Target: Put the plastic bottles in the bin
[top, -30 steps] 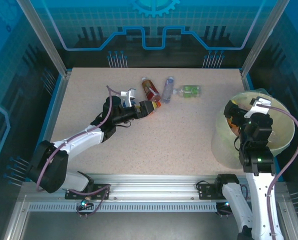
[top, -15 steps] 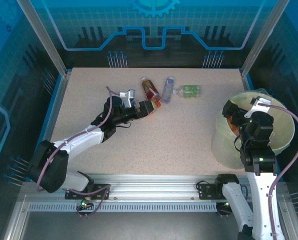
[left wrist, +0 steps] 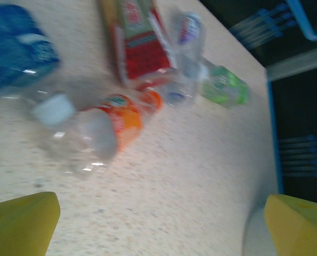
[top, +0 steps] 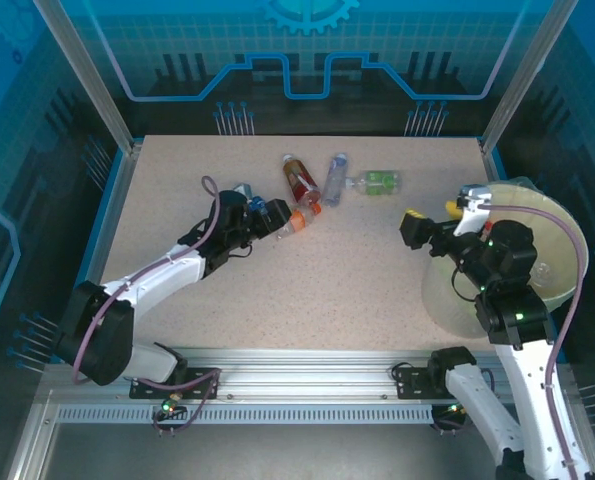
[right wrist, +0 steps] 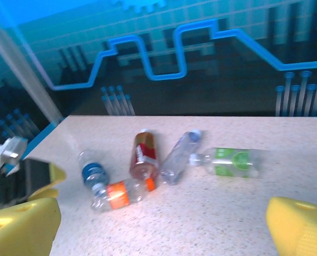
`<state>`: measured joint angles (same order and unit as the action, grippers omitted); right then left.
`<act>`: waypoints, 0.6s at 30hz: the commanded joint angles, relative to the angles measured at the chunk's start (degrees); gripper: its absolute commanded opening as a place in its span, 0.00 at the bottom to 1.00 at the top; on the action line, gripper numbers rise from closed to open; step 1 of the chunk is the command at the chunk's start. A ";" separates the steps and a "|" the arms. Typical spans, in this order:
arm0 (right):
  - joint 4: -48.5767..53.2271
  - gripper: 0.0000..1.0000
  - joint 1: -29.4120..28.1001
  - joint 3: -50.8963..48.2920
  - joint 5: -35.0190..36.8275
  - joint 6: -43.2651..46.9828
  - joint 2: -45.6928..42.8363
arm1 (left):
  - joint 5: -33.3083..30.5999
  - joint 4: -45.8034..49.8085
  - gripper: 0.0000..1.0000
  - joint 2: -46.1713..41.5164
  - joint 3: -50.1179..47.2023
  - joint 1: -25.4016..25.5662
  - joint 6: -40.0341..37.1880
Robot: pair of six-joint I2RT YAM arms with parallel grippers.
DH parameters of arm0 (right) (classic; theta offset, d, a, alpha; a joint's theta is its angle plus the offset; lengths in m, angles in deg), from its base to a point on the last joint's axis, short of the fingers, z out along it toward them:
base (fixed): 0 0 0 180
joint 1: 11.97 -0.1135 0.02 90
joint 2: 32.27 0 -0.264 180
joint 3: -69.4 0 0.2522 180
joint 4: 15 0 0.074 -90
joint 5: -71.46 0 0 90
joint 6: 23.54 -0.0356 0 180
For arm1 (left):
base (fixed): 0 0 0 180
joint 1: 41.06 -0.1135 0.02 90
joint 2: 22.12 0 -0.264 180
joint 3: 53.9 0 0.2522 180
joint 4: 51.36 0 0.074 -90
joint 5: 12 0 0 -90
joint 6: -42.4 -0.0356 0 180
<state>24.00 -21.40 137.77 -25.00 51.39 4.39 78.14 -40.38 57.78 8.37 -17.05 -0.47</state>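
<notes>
Where the two arms reach out, one wide tabletop (top: 357, 270) lies flat, pale and speckled like sand. On its right side stands one bin (top: 439, 295), round like a bucket and pale yellow-green, with a thin see-through bag in it.

The left arm (top: 157, 275) and the right arm (top: 522, 330) are white and black. The left tool (left wrist: 161, 226) hangs over the tabletop just short of the plastic bottles (top: 334, 180). Its two yellow fingers are spread wide with nothing between them. The right tool (top: 437, 218) is spread wide and empty too, beside the bin's left edge.

Five bottles lie on their sides on the far part of the tabletop, well apart from the bin. All are clear and shiny. The red-label bottle (right wrist: 144, 154) is the fattest. Next to it lie the slim blue-cap bottle (right wrist: 178, 157) and the green-label bottle (right wrist: 235, 161). The blue-label bottle (right wrist: 90, 173) and the orange-label bottle (right wrist: 120, 193) lie close by.
</notes>
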 commanded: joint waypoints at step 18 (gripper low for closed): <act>0.87 1.00 -22.79 5.71 13.15 8.48 9.57 | -16.07 31.53 0.99 22.88 29.19 -11.75 6.31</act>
<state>24.89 -42.65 141.80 -14.66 58.97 14.25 64.79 -16.51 76.40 31.91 -28.29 4.97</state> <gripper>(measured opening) 0.997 0.992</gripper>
